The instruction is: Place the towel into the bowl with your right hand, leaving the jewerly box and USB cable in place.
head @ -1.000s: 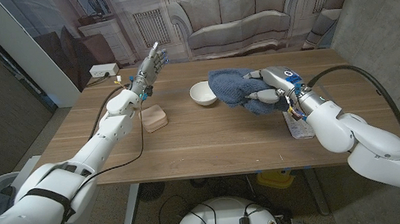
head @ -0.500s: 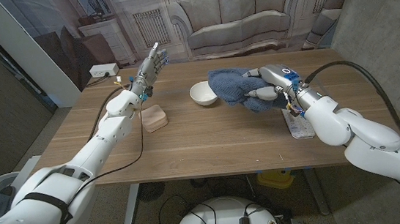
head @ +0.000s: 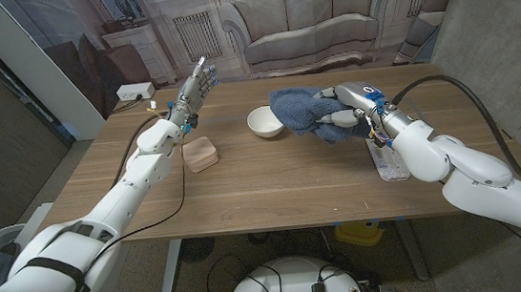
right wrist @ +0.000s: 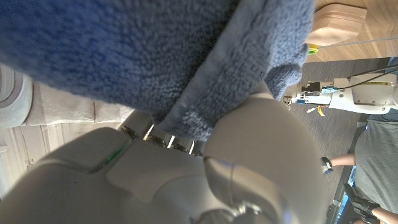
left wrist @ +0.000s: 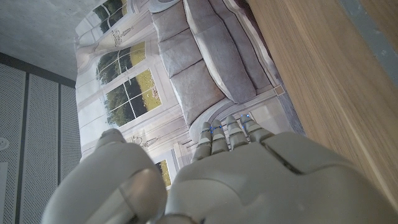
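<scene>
My right hand holds the bunched blue towel above the table, just right of the white bowl; the towel's left edge hangs next to the bowl's rim. In the right wrist view the towel drapes over my right hand. The beige jewelry box sits on the wood left of the bowl. My left hand is raised over the table's far left, fingers straight and apart, holding nothing. The left wrist view shows the palm side of that left hand.
A white packet with the cable lies on the table under my right forearm. A white power strip sits on the table at the far left corner. A printed sofa backdrop stands behind the table. A person shows in the right wrist view.
My right hand has carried the towel slightly left and farther from me, toward the bowl. The left hand has stayed put.
</scene>
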